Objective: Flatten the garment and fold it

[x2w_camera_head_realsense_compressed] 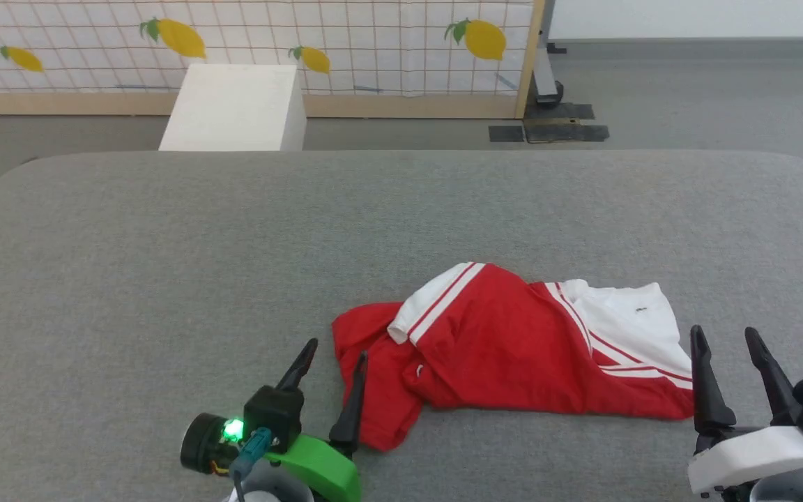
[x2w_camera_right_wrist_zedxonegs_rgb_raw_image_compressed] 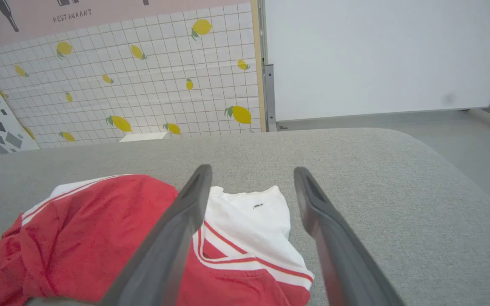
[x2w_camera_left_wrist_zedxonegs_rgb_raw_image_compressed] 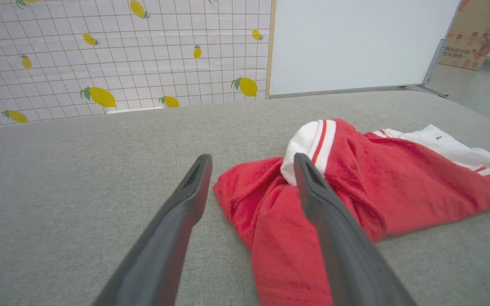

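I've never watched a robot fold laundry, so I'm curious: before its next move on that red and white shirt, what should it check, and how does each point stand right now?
1. Left gripper open: ok, fingers spread at the garment's red end.
2. Right gripper open: ok, fingers spread beside the white sleeve.
3. Garment flat: not ok, it is bunched, with the other sleeve flopped over the red body.
4. Garment fully on the table: ok.
5. Room to spread it: ok, bare grey surface all round.
6. Where the collar lies: cannot tell.
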You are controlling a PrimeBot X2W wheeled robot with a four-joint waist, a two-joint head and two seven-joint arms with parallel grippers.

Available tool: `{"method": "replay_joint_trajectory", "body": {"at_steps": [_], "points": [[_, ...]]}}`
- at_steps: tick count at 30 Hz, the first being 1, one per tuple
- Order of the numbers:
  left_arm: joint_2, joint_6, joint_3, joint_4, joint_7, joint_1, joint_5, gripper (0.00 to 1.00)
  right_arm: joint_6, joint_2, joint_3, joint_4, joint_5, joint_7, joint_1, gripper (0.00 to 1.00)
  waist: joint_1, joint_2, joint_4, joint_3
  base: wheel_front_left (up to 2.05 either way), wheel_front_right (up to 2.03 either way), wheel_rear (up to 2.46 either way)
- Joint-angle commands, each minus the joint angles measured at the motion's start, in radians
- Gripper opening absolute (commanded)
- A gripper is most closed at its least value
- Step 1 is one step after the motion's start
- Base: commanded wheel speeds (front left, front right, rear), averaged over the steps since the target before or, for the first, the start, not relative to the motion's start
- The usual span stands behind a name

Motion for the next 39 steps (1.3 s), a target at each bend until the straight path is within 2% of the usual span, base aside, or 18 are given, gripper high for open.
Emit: {"method": "replay_joint_trajectory", "body": {"at_steps": [1,3,7,11,14,17,21,27,37,38,39], "points": [[-0.004,-0.010,-0.007,0.014,-0.003,-0.033,-0.014,1.00,-0.002,0.006,-0.002,-0.007,-0.007,-0.029,0.008,1.00,0.0000,-0.0001,-0.019,0.011,0.00,0.00,0.00],[-0.001,-0.023,-0.017,0.035,0.018,-0.067,-0.019,1.00,-0.002,0.011,-0.004,-0.002,-0.006,-0.053,0.009,1.00,0.0000,-0.0001,-0.037,0.020,0.00,0.00,0.00],[0.029,-0.053,-0.055,0.063,0.124,-0.184,-0.017,1.00,-0.002,0.015,0.000,0.008,-0.014,-0.072,-0.002,1.00,0.0000,-0.0001,-0.073,0.048,0.00,0.00,0.00],[0.071,-0.074,-0.131,0.113,0.315,-0.345,-0.049,1.00,-0.002,0.016,0.003,0.027,-0.002,-0.086,-0.017,1.00,0.0000,-0.0001,-0.114,0.080,0.00,0.00,0.00],[0.101,-0.076,-0.246,0.150,0.490,-0.480,-0.173,1.00,-0.002,0.016,0.024,0.043,0.010,-0.098,-0.034,1.00,0.0000,-0.0001,-0.151,0.109,0.00,0.00,0.00],[0.160,-0.076,-0.356,0.183,0.648,-0.603,-0.314,1.00,-0.002,0.016,0.049,0.066,0.021,-0.109,-0.052,1.00,0.0000,-0.0001,-0.193,0.136,0.00,0.00,0.00],[0.222,-0.076,-0.443,0.242,0.783,-0.712,-0.444,1.00,-0.002,0.016,0.081,0.098,0.040,-0.124,-0.071,1.00,0.0000,-0.0001,-0.245,0.165,0.00,0.00,0.00],[0.277,-0.077,-0.516,0.345,0.897,-0.786,-0.551,1.00,-0.002,0.016,0.120,0.150,0.052,-0.140,-0.082,1.00,0.0000,-0.0001,-0.306,0.188,0.00,0.00,0.00],[0.306,-0.077,-0.591,0.436,1.003,-0.816,-0.680,1.00,-0.002,0.016,0.137,0.213,0.078,-0.153,-0.114,1.00,0.0000,-0.0001,-0.342,0.221,0.00,0.00,0.00],[0.308,-0.077,-0.591,0.435,1.006,-0.816,-0.699,0.47,-0.002,0.016,0.141,0.216,0.081,-0.153,-0.117,1.00,0.0000,-0.0001,-0.342,0.222,0.00,0.00,0.00],[0.311,-0.077,-0.593,0.433,1.002,-0.818,-0.715,0.00,-0.002,0.016,0.145,0.221,0.083,-0.153,-0.119,1.00,0.0000,-0.0001,-0.341,0.223,0.00,0.00,0.00]]}}
